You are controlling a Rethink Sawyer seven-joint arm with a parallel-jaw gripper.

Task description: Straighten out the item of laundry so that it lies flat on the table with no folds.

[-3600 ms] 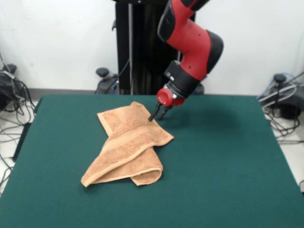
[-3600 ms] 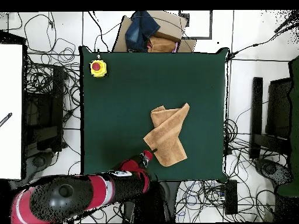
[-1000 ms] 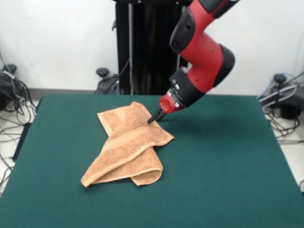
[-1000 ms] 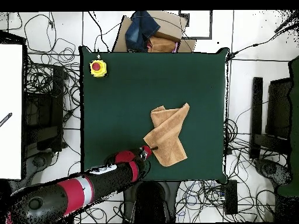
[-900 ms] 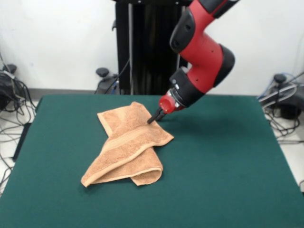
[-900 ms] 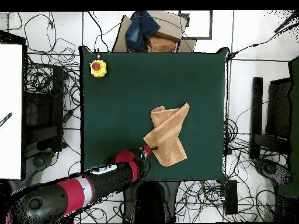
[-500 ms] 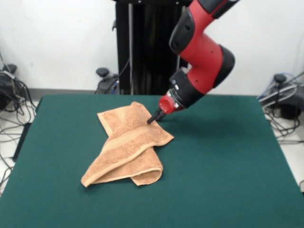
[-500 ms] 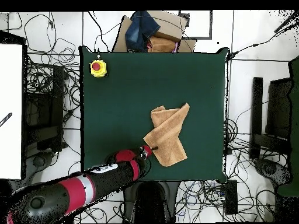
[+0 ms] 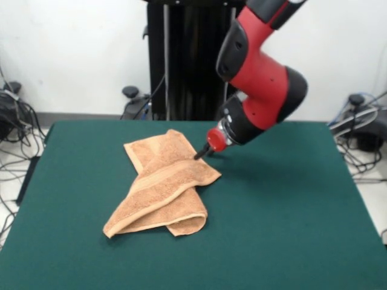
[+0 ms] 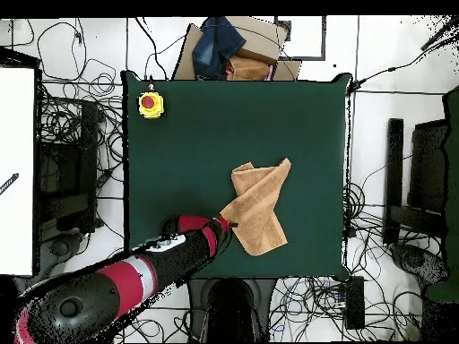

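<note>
Orange-tan towel [image 9: 162,183]: it lies on the table, still folded and bunched. One layer is laid over another.
Towel spot: in the front view it sits left of the middle, closer to the far edge than the near one.
Towel shape: a paler flat band runs along the top layer. A long corner points to the near left.
Table [image 9: 290,229]: dark green cloth, much bigger than the towel. Wide bare green shows to the right and near side.
Arm [image 9: 260,72]: red and black. It comes down from the top and leans toward the towel's far right edge.
Gripper [image 9: 199,154]: its dark tip is at the towel's far right edge. It looks like it touches the cloth, but that is hard to see.
Jaws: they are wide open, but I cannot tell if they pinch any cloth.
Yellow box with red button [image 10: 151,104]: it sits at a table corner in the overhead view, well apart from the towel.
Cables: many lie on the floor around the table.
</note>
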